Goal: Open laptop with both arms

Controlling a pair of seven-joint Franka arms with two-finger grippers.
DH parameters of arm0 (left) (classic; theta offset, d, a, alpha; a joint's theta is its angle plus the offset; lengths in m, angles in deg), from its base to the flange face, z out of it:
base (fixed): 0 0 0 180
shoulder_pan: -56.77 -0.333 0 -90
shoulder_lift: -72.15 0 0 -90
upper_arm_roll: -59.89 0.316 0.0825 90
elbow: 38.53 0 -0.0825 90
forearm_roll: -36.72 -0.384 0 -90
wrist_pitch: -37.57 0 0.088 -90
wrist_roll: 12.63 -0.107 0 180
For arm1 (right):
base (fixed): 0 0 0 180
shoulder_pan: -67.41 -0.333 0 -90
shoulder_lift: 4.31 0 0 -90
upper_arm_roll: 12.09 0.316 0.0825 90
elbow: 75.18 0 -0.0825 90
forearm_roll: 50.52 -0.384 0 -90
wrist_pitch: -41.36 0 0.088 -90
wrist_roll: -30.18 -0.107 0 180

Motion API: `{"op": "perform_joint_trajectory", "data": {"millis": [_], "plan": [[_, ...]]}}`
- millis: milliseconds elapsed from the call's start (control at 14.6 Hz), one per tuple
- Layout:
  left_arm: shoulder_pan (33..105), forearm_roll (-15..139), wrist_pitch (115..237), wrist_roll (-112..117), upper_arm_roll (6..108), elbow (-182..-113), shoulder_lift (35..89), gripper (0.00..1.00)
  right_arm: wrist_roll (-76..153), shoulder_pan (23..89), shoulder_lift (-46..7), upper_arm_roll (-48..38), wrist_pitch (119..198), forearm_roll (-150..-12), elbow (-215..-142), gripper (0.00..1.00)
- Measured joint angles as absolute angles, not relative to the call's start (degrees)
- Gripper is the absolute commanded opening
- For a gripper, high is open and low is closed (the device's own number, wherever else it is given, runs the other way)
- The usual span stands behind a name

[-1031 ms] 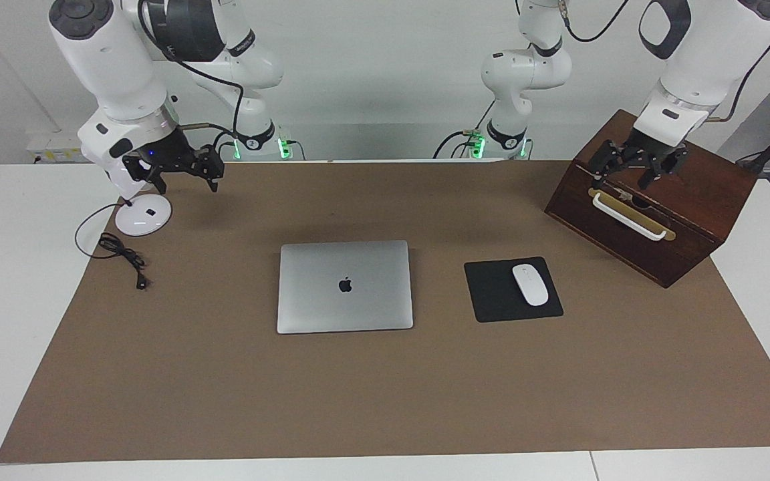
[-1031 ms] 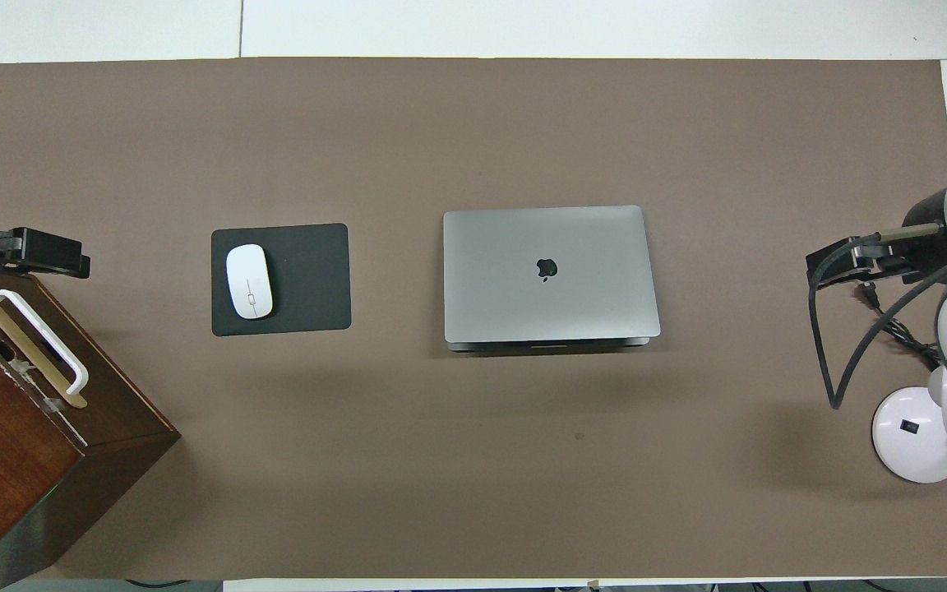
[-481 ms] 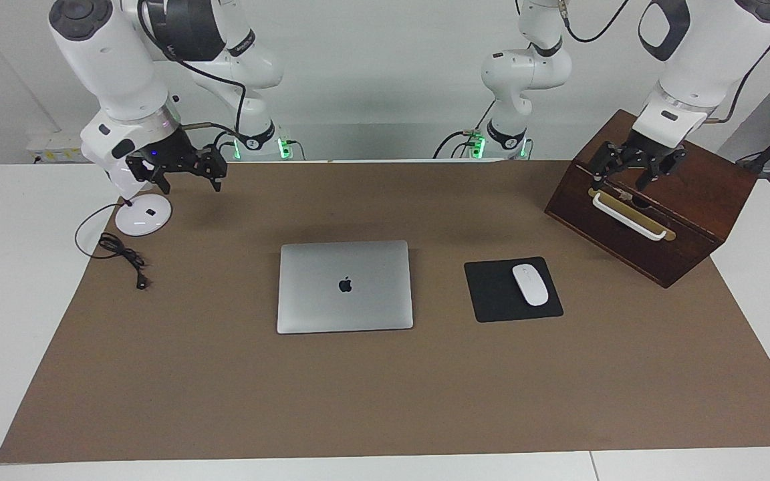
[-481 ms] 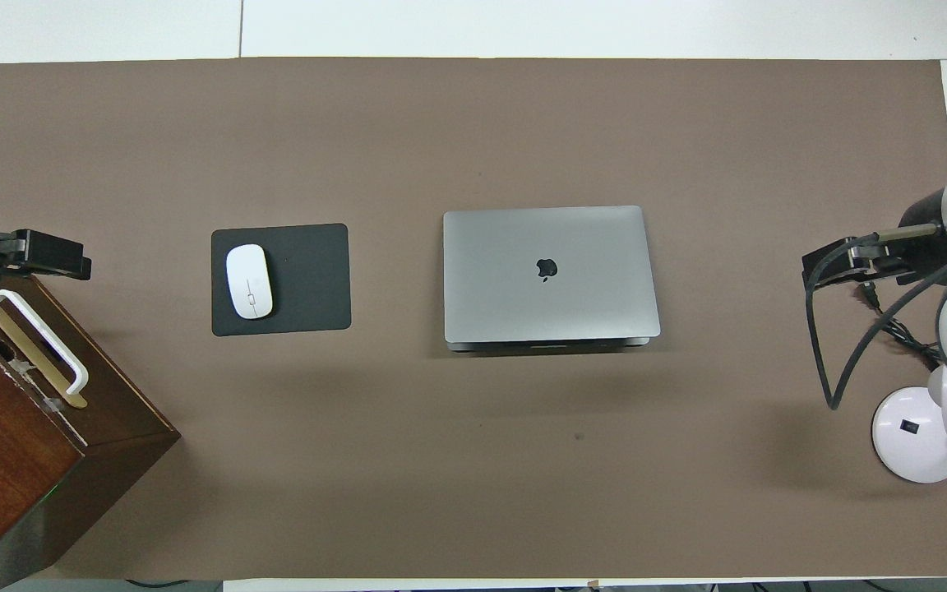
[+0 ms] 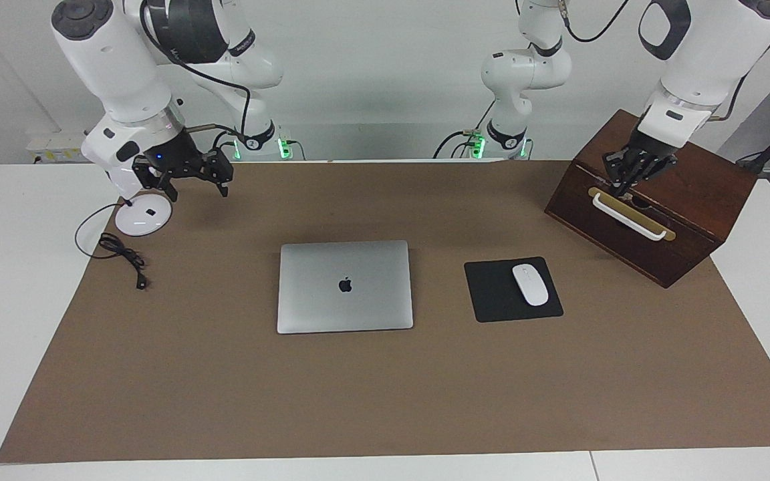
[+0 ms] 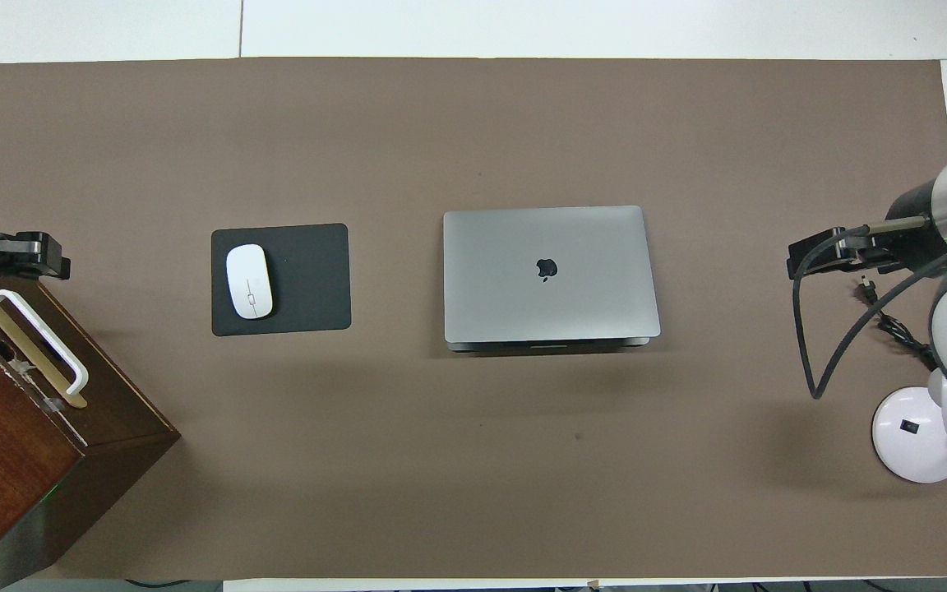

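Note:
The laptop (image 5: 345, 287) (image 6: 547, 271) lies shut and flat in the middle of the brown mat, lid up, its dark logo showing. My right gripper (image 5: 198, 190) (image 6: 810, 259) hangs open and empty above the mat toward the right arm's end, well apart from the laptop. Over the sloped front of the wooden box, just above its white handle (image 5: 629, 217), my left gripper (image 5: 622, 187) (image 6: 46, 256) has its fingertips drawn together to a point. Nothing shows between them.
A black mouse pad (image 5: 488, 297) with a white mouse (image 5: 530, 285) lies beside the laptop toward the left arm's end. The wooden box (image 5: 686, 194) stands past it. A white lamp base (image 5: 143, 215) and a loose black cable (image 5: 124, 257) sit at the right arm's end.
My left gripper's fingers have closed from spread wide to a point above the box handle. My right gripper has drifted a little toward the middle of the table. The laptop has not moved.

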State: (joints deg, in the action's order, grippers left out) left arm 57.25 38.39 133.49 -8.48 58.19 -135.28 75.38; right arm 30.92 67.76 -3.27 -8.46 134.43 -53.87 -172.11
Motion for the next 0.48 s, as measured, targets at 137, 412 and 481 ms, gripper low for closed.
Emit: {"op": "perform_joint_trajectory", "data": {"millis": [137, 412, 481], "plan": [[57.26, 38.52, 135.25, -7.76, 58.12, -135.29, 75.37, 0.0, 31.21, 67.77, -3.25, -8.48, 134.44, -54.04, -172.28, 1.0], [57.27, 42.7, 142.01, -7.72, 58.1, -135.53, 75.31, 0.0, 34.41, 67.74, -3.23, -8.46, 137.23, -54.1, -172.72, 1.0], [57.27, 43.11, 143.02, -7.72, 58.08, -135.66, 75.3, 0.0, 34.94, 67.67, -3.23, -8.39, 137.53, -54.14, -172.78, 1.0]]}}
